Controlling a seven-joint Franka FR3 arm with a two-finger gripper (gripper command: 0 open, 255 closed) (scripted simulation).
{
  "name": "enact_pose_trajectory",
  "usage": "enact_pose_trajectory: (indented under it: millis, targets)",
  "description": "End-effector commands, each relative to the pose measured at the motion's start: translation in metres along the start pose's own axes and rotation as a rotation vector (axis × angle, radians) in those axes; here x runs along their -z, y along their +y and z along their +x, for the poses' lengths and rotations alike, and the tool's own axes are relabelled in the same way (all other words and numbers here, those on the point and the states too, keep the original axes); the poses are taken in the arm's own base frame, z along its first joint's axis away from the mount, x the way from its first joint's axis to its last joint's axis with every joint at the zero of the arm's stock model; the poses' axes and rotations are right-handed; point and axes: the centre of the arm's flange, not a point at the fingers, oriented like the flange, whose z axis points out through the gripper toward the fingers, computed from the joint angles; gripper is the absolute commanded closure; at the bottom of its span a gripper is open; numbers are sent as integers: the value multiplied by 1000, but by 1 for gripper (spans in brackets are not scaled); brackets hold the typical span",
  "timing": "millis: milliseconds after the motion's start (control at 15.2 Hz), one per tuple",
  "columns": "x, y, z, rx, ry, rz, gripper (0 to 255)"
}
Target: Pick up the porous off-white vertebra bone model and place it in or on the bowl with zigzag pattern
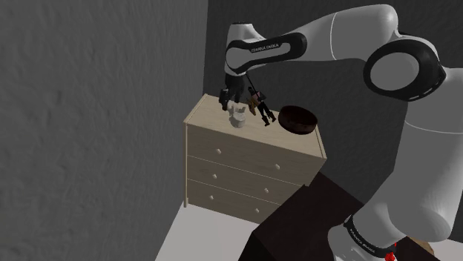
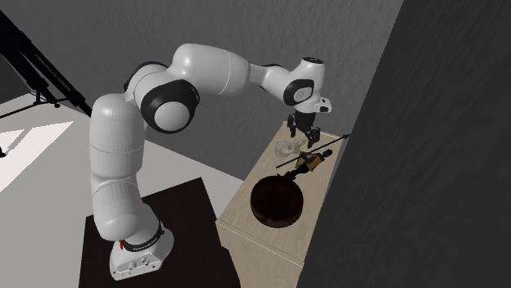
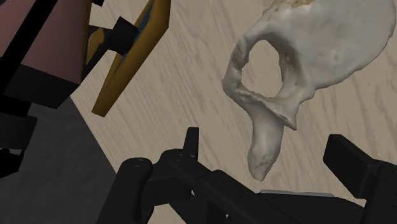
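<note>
While the off-white vertebra bone model [image 3: 305, 57] sits on the dresser top [image 1: 211, 111], the gripper [image 3: 264, 145] hangs over it, fingers apart, one bony prong between them and untouched. Grasp, lift and placement are all left to do. The dark bowl [image 1: 297, 120] stands further along the top, with a small brown-and-yellow figure [image 1: 261, 110] between bone and bowl, which would likely obstruct a low carry.

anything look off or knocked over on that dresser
Nothing spilled or broken. The only oddity: the brown-and-orange figure beside the vertebra looks askew on the dresser, a thin black rod sticking out toward the wall.

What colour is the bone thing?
Off-white, slightly yellowish; the bone shows best in the wrist view.
</note>
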Motion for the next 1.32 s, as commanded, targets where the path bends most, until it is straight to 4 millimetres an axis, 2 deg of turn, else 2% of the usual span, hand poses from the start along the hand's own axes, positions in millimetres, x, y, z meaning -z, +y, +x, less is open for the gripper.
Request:
enact_pose_trajectory:
  millis: [0,198,726,792,1254]
  targets:
    - [-11,-1,0,-3,2,-1,0]
    - [-25,-1,0,-3,2,-1,0]
    - [-25,-1,0,-3,2,-1,0]
    - [-25,-1,0,-3,2,-1,255]
    - [-25,-1,0,-3,2,-1,255]
